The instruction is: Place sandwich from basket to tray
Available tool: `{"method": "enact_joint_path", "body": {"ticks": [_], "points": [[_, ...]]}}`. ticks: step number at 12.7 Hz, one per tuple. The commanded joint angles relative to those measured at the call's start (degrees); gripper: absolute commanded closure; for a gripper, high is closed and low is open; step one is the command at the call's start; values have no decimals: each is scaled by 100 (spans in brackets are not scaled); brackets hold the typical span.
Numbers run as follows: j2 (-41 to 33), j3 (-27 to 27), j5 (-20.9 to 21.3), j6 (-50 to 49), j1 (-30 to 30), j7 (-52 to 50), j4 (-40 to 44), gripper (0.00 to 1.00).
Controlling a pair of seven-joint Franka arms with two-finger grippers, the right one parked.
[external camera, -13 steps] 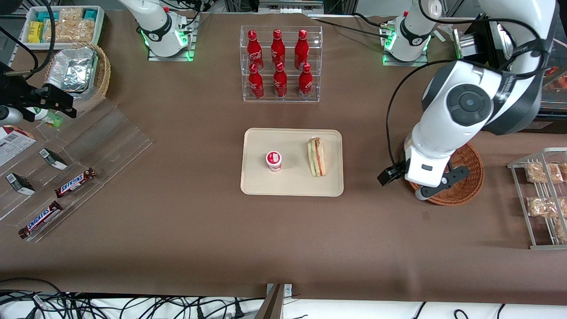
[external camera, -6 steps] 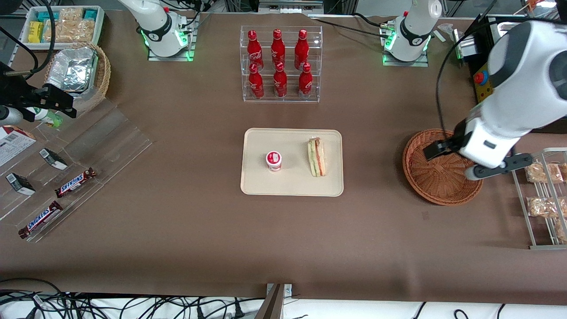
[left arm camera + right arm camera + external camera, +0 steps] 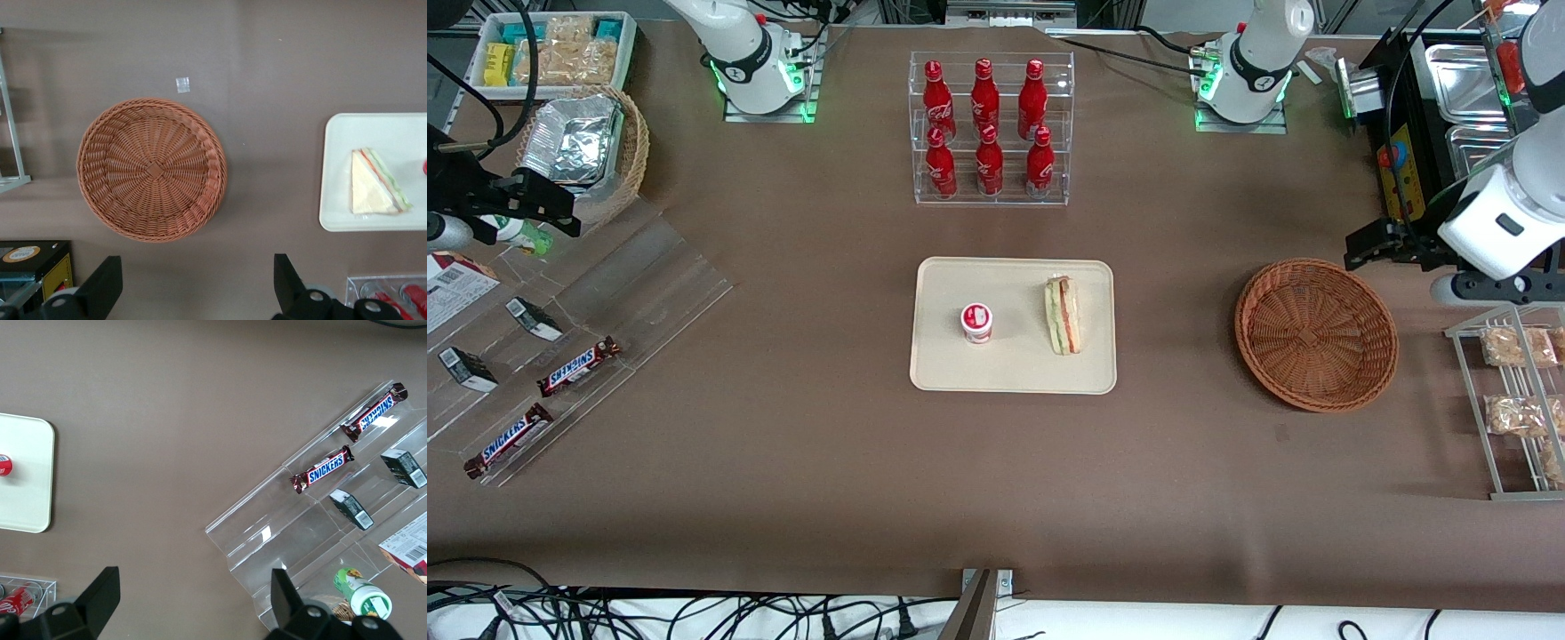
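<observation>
Above the surface (image 3: 800, 462), pincer (image 3: 193, 290) hangs high w/ fingers (image 3: 103, 283) spread wide, holding nothing, toward working arm's end from basket (image 3: 1316, 333). Basket has nothing in it. Sandwich (image 3: 1063, 315) lies on tray (image 3: 1014, 378), well apart from basket, toward parked arm's end. Small red-lidded cup (image 3: 976, 322) also on tray, beside sandwich.

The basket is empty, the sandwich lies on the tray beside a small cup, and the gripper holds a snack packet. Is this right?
Not quite. The gripper is open and holds nothing, as the left wrist view shows; it hangs above the table beside the basket. The rest stands: the basket is empty, and the sandwich lies on the tray beside the small cup.
</observation>
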Motion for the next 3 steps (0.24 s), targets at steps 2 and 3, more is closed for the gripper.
{"method": "enact_joint_path", "body": {"ticks": [2, 3], "points": [[-328, 137, -152, -26, -139, 307, -305, 0], [-319, 137, -152, -35, -139, 298, -297, 0]]}}
